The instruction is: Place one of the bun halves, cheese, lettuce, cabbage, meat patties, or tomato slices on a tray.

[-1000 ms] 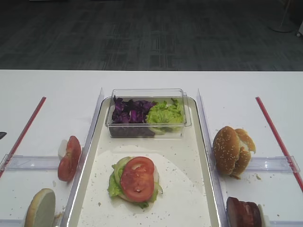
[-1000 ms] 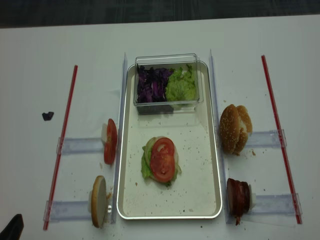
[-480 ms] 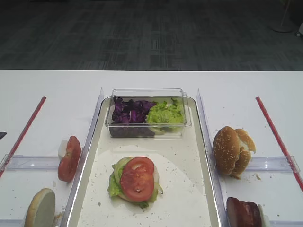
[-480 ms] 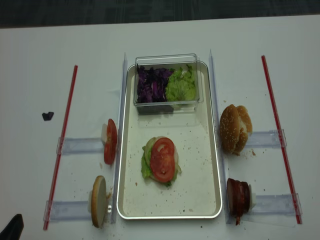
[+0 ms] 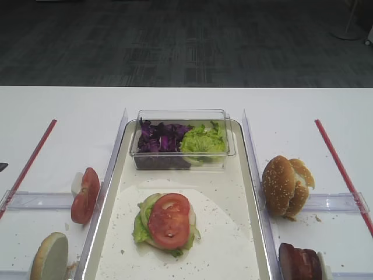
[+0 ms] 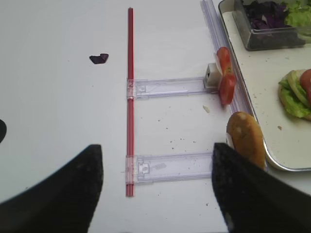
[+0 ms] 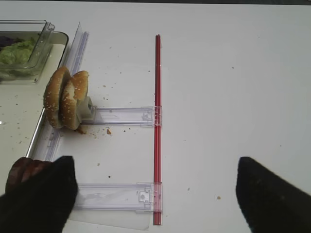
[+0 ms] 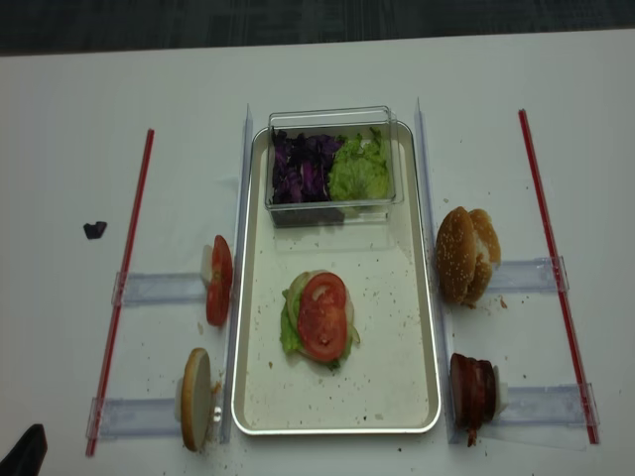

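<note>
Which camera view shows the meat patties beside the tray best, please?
The realsense exterior high view: the meat patties stand whole beside the tray. The other exterior view crops them at its bottom edge; the right wrist shows a sliver; the left wrist shows none.

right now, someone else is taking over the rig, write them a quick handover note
Left end effector: open, empty, hovering over the table left of the tray.
Right end effector: open, empty, over the table right of the tray.
On the tray: a stack with lettuce and a tomato slice on top; cabbage and more lettuce sit in the clear tub.
Off the tray: tomato slices and one bun half on the left, bun halves and meat patties on the right.
Left: place the next piece.
</note>
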